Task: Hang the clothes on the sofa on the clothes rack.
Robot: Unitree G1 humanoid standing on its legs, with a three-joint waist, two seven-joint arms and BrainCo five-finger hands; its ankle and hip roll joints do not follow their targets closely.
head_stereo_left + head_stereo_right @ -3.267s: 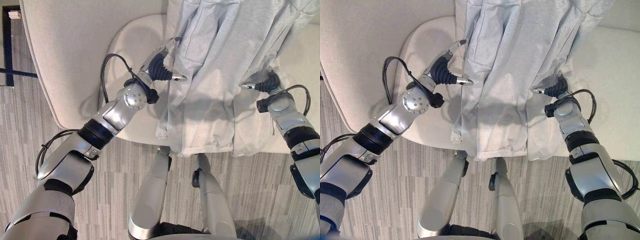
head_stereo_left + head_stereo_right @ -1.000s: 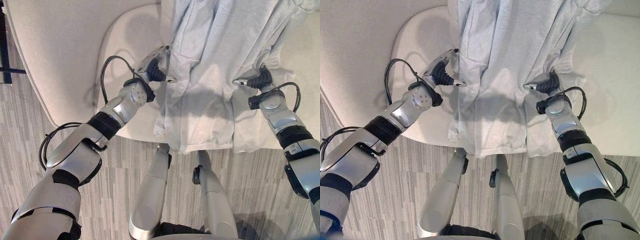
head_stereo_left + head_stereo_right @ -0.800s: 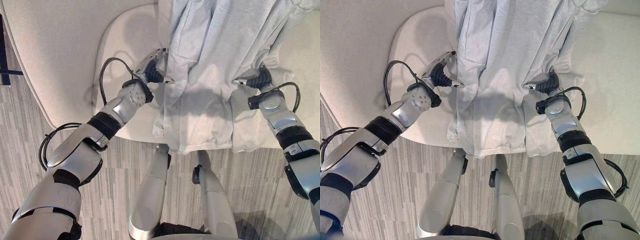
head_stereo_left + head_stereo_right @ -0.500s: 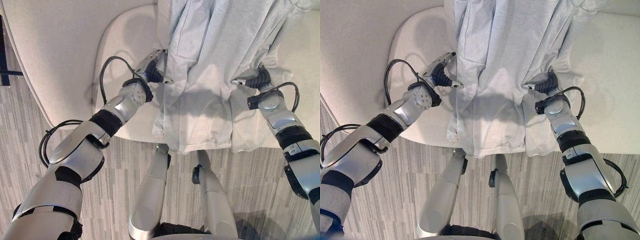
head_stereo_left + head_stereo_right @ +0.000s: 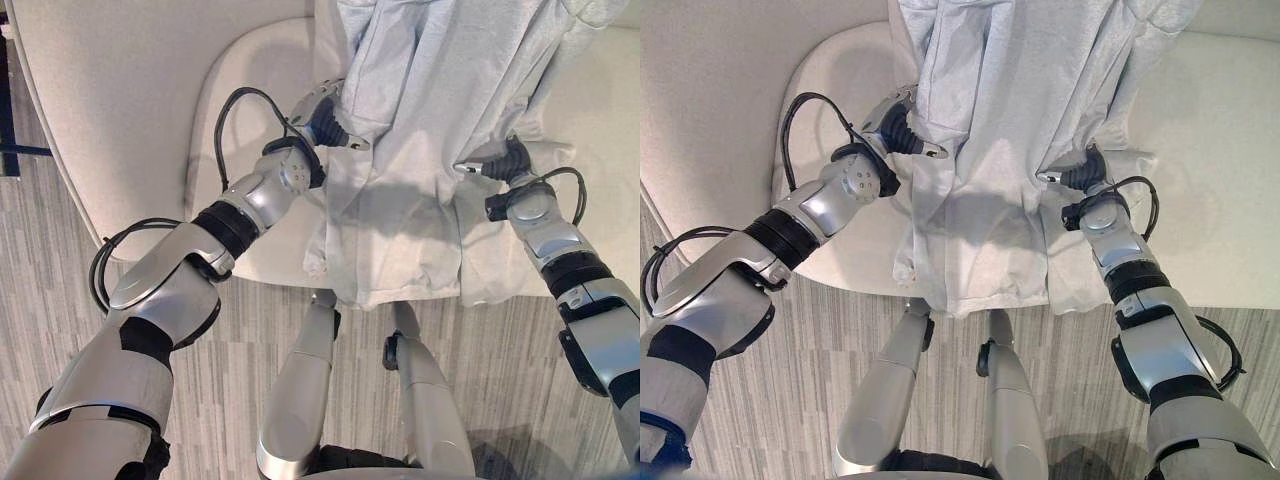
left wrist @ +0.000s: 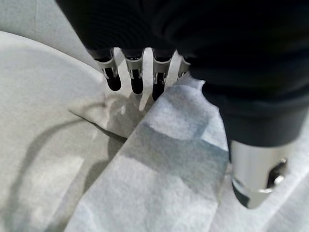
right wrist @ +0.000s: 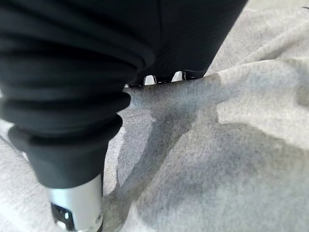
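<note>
On your far left you have the cream sofa [image 5: 130, 110], its rounded seat cushion [image 5: 830, 250] reaching out toward the striped grey floor [image 5: 40, 290], and a dark table leg [image 5: 10, 90] stands at the edge of the eye views beside it.

Moving right, your left hand [image 5: 325, 118] sits over the seat cushion at the left edge of the light grey garment [image 5: 420, 170]. In the left wrist view a fold of that cloth passes between the thumb [image 6: 253, 174] and the row of dark-tipped fingers [image 6: 135, 79], and those fingers point down straight, their tips just at the fabric. So you have the cloth lying in a wide, relaxed hand, not squeezed; the thumb stands apart from the fingers with the fold in between.

The garment itself hangs down the middle of the sofa, from the backrest over the front edge of the seat, bunched in long vertical folds, with its lower hem draped past the cushion's front.

Further right, your right hand [image 5: 1080, 178] is pushed in at the garment's right side. Cloth covers the fingers in the eye views, and in the right wrist view you see hardly more than two silver stubs [image 7: 164, 78] disappearing behind a grey fold, so you cannot tell whether this hand holds the cloth or lies slack against it.
</note>
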